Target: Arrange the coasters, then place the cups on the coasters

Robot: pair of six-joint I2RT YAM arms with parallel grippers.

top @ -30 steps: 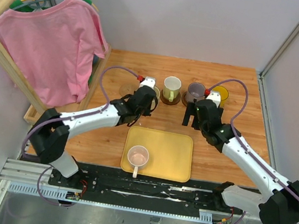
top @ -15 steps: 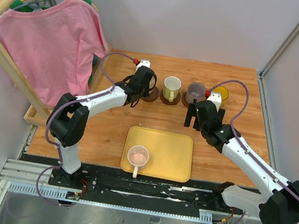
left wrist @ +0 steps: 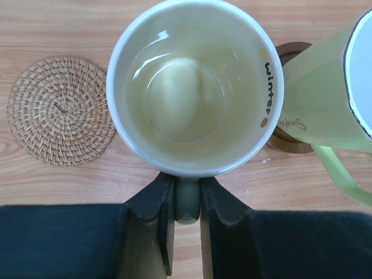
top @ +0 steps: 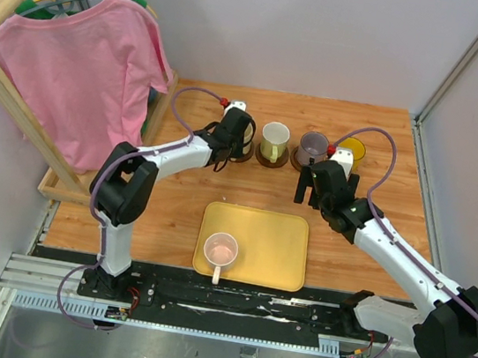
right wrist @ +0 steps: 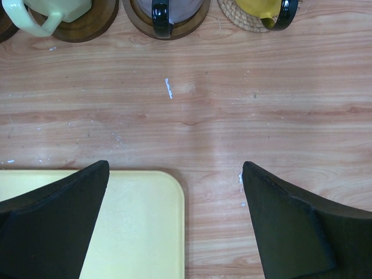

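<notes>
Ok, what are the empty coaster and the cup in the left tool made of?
The empty coaster: woven rattan or straw, matte; coiled braid shows. The cup, handle clamped in left tool: glossy pale yellow, plastic or glazed ceramic, unclear which.

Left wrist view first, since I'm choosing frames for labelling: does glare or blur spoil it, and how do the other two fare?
Left wrist view: small glare streaks inside the pale yellow cup, its lettering and the woven coaster sharp. Right wrist view: wood grain crisp, the right gripper's fingers featureless black. Top view: even light, soft shadows, no blur.
</notes>
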